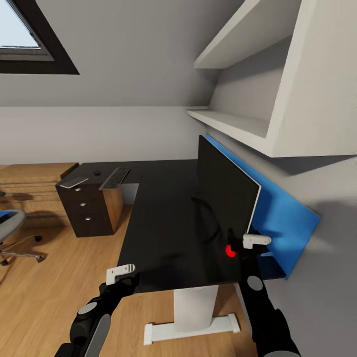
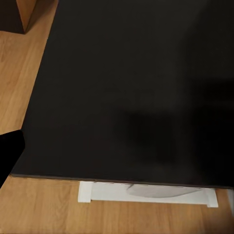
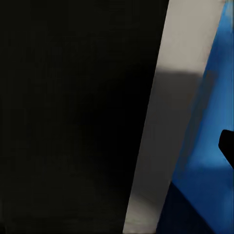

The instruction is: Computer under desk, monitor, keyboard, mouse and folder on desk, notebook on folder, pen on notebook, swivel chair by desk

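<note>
Two grippers up front: left gripper (image 1: 121,277) hangs just off desk (image 1: 163,223) near edge, jaw state can't tell. Right gripper (image 1: 248,243) sits at monitor (image 1: 225,191) lower corner by the red dot (image 1: 230,251), apparently open and empty, not certain. Monitor stands upright on desk w/ blue panel (image 1: 277,218) behind. Far end: keyboard (image 1: 115,177), mouse (image 1: 97,173), notebook (image 1: 72,182). Swivel chair (image 1: 12,223) well apart on floor (image 1: 64,277).

So the monitor (image 1: 225,198) stands on the right part of the desk (image 1: 163,218), backed up against a wall panel (image 1: 277,213) under the shelves (image 1: 238,124). Keyboard (image 1: 115,177) sits way at the far left end, mouse (image 1: 97,173) just left of it, notebook (image 1: 75,182) further left over the drawer unit (image 1: 89,210). Swivel chair (image 1: 12,233) is off left on the floor.
</note>
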Available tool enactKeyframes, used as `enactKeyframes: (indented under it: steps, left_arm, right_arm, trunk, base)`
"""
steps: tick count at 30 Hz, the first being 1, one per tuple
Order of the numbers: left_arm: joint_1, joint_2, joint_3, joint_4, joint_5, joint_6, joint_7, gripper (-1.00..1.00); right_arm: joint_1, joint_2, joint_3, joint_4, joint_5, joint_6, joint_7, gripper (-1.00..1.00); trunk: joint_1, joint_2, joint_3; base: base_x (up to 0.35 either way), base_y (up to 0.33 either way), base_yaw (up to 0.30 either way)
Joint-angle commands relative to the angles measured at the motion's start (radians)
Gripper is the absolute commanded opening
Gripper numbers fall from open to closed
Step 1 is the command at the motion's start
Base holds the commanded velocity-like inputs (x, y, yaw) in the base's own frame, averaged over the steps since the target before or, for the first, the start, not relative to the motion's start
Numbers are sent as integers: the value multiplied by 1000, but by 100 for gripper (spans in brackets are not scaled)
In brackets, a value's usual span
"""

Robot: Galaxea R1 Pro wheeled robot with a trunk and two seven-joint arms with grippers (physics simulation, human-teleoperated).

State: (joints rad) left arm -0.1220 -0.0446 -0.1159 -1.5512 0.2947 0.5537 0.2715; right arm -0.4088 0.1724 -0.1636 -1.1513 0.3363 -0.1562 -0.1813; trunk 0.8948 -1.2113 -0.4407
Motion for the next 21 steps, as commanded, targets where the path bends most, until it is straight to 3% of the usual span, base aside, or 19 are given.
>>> enactKeyframes:
  steps: [1, 21]
  left_arm:
    - [-1, 0, -1, -1, 11, 3, 9, 100]
    - [-1, 1, -1, -1, 11, 3, 8, 100]
  right_arm:
    - [-1, 1, -2, 1, 10, -2, -3, 100]
    - [-1, 1, -2, 1, 8, -19, -1, 100]
  trunk:
    - [0, -1, -1]
    - [0, -1, -1]
  base:
    - [-98, -3, 0]
    - [-296, 3, 0]
